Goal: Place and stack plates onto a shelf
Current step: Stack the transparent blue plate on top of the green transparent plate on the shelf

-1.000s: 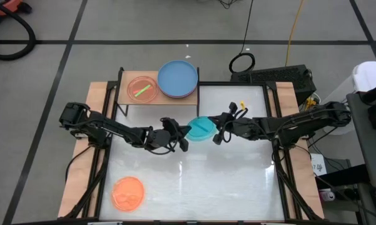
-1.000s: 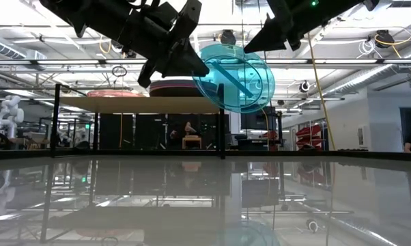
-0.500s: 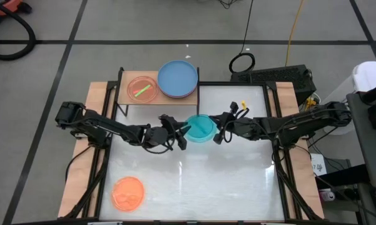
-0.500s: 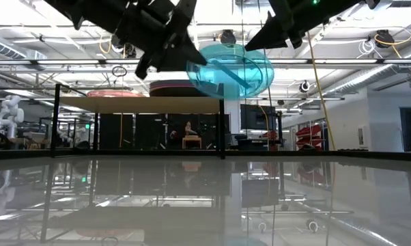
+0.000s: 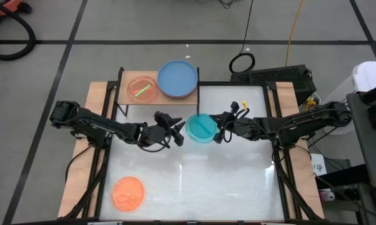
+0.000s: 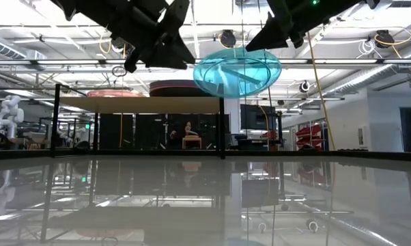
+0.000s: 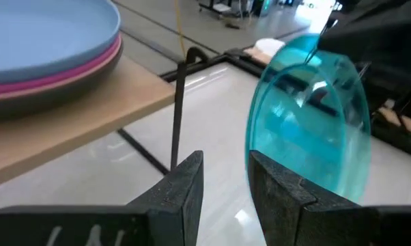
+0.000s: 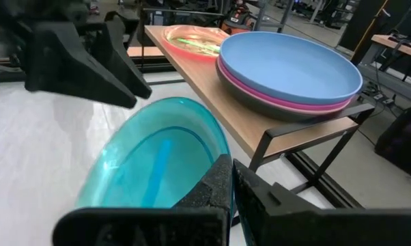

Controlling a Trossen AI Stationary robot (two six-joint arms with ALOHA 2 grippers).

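A translucent cyan plate hangs in mid-air above the white table, pinched at its rim by the right gripper, whose fingers are pressed together on the edge. The left gripper sits just beside the plate's opposite rim with its fingers spread and nothing between them (the left wrist view shows a clear gap between its fingers and the plate). The shelf stands at the table's far left, carrying a large blue plate stacked on a magenta one, and beside that stack a small pink plate with a thin green strip in it. An orange plate waits near the table's front left corner.

The step in hand looks like carrying the cyan plate to the shelf. Done well, the right arm would keep the plate close to level, clear the shelf's wooden edge before lowering, and centre it over the small pink plate rather than the large blue one, releasing only once it rests flat. The left arm should stay clear of that path.

The right wrist view reveals the dark grey plate at the bottom of the large stack, hidden from above. The low view shows how high the plate hangs against the shelf board, which the high view cannot give.
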